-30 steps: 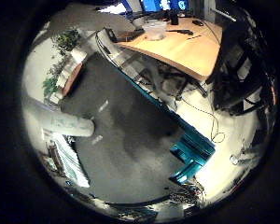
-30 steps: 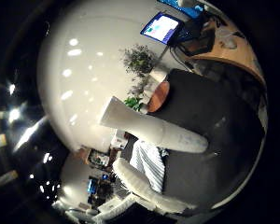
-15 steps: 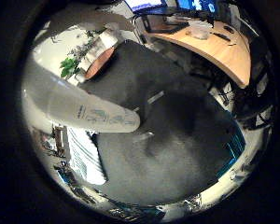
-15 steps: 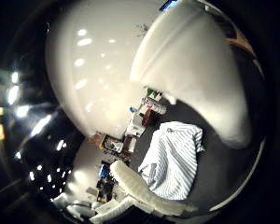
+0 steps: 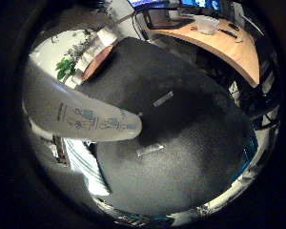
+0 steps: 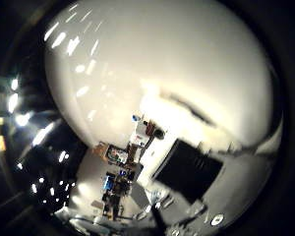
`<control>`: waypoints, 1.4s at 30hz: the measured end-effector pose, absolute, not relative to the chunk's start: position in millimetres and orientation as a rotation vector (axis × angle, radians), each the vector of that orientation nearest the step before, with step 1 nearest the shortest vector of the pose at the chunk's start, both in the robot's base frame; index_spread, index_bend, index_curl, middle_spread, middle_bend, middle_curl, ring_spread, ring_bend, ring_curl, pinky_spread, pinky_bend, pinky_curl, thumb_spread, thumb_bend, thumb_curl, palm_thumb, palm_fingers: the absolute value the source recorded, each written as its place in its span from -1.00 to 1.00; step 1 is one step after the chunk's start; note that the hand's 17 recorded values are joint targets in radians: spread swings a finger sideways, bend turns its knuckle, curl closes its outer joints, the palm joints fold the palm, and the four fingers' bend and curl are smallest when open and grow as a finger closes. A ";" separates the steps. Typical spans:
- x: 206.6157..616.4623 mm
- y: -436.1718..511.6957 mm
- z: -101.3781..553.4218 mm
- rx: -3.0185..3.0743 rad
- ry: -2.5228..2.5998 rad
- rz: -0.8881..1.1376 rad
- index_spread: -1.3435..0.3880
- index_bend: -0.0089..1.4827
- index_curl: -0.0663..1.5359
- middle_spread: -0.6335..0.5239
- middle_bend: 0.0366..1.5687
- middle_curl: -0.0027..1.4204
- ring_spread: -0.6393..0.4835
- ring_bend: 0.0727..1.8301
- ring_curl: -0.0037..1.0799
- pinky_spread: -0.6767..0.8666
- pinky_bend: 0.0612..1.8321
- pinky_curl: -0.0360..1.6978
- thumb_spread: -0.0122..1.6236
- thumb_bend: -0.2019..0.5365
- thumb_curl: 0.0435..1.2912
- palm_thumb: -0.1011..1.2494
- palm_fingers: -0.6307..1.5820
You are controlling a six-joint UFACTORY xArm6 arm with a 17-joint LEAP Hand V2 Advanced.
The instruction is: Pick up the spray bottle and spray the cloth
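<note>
The white spray bottle lies large across the little finger side palm view, its printed label facing me, so it is close to the palm. Past it, a striped blue and white cloth rests at the edge of the black table top, partly hidden by the bottle. A pale white surface fills much of the thumb side palm view, and I cannot tell whether it is the bottle. No part of my right hand shows in either view.
Two short pale strips lie on the black table top. Beyond the table stand a wooden desk with screens, a small round wooden table and a green plant. A dark box and room clutter show in the thumb side view.
Both views have shifted as the palm moved. The bottle has grown much larger in the little finger side view, and white now fills most of the thumb side view, where the cloth no longer shows.
</note>
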State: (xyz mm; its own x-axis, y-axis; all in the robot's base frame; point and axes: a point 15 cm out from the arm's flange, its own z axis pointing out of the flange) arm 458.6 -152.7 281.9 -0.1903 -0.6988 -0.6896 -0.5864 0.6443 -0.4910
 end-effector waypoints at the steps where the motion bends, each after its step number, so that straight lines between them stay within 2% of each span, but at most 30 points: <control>1: 459.2 -153.8 280.4 -1.014 1.880 -0.141 -0.05 -0.38 -0.43 -0.47 0.18 -0.19 -0.40 0.26 -0.20 -0.76 0.26 -0.81 0.40 -0.39 -0.37 0.19 0.84; 2: 459.9 -155.9 279.6 -1.010 1.883 -0.141 -0.04 -0.19 -0.35 -0.45 0.23 -0.17 -0.39 0.27 -0.18 -0.77 0.27 -0.77 0.40 -0.39 -0.35 0.25 0.87; 5: 460.7 -158.6 276.3 -1.016 1.882 -0.140 0.04 0.14 -0.21 -0.38 0.38 -0.10 -0.33 0.35 -0.11 -0.71 0.35 -0.68 0.45 -0.34 -0.28 0.38 0.84; 7: 461.8 -158.7 276.0 -1.031 1.874 -0.146 0.11 0.29 -0.15 -0.33 0.49 -0.07 -0.30 0.42 -0.05 -0.65 0.41 -0.60 0.47 -0.33 -0.21 0.46 0.78; 11: 464.4 -152.8 275.9 -1.048 1.862 -0.134 0.16 0.41 -0.10 -0.28 0.58 -0.04 -0.28 0.48 0.00 -0.60 0.45 -0.52 0.42 -0.38 -0.09 0.54 0.73; 21: 467.5 -145.2 294.0 -1.079 1.820 -0.136 0.21 0.50 -0.09 -0.24 0.67 -0.03 -0.26 0.53 0.06 -0.57 0.45 -0.42 0.25 -0.48 0.18 0.62 0.69; 26: 464.3 -148.0 317.0 -1.175 1.833 -0.183 0.21 0.52 -0.09 -0.24 0.67 -0.04 -0.26 0.53 0.07 -0.55 0.44 -0.38 0.07 -0.50 0.30 0.61 0.69; 30: 443.9 -157.5 321.8 -1.290 1.971 -0.202 0.22 0.53 -0.09 -0.23 0.68 -0.03 -0.26 0.53 0.07 -0.55 0.43 -0.36 0.00 -0.49 0.36 0.59 0.68; 33: 427.0 -160.0 355.8 -1.346 2.007 -0.265 0.22 0.54 -0.08 -0.23 0.68 -0.03 -0.26 0.53 0.08 -0.55 0.42 -0.35 -0.02 -0.49 0.39 0.57 0.68; 42: 370.6 -90.9 418.2 -1.534 1.917 -0.218 0.22 0.54 -0.08 -0.22 0.69 -0.03 -0.26 0.54 0.08 -0.56 0.40 -0.32 -0.04 -0.49 0.46 0.57 0.68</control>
